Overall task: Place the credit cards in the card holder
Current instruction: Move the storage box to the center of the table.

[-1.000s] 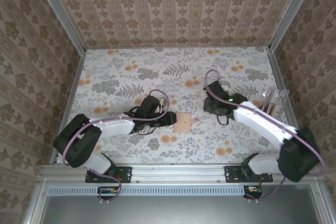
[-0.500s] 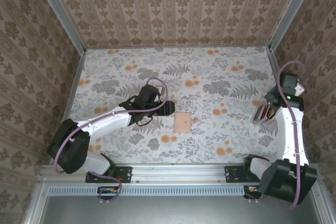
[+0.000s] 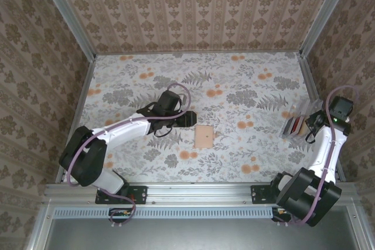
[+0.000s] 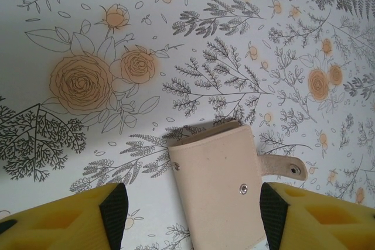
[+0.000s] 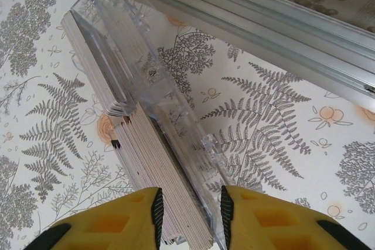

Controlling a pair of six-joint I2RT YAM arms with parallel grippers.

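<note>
— Was anything readable near the right claw [image 5: 190, 218]?

— Nothing I could make out. The credit cards [image 5: 137, 150] stood edge-on below its 2 yellow fingers, so their faces were hidden from the wrist camera. From overhead they showed red, too small for any print.

— And the claw itself?

— It was narrowed to a slim gap. In the wrist view, the pad on the left hovered above the card stack. The pad on the right hovered above the clear wall of the card holder [image 5: 140, 57]. It was not squeezing them.

— Where did the cards sit?

— They were packed upright in the holder, which ran straight ahead from the fingertips. Beyond it, on the claw's right, lay the aluminium rail [image 5: 263, 33] along the flowered table [image 5: 281, 121].

— What about the left claw [image 4: 193, 215]?

— It was spread wide and gripped nothing. The tan wallet [image 4: 217, 174] lay flat and closed between its fingers, with 1 metal stud on its face. Its strap tab [image 4: 285, 167] poked out just ahead of the finger on the right. The wallet's edge ran close to that finger's pad, but I could not judge contact. The other pad stood apart from the wallet.

— And farther out?

— Ahead of that claw, orange roses and grey ferns were printed on the table. The 2 claws were well apart, and the holder was far off to the left claw's right.
</note>
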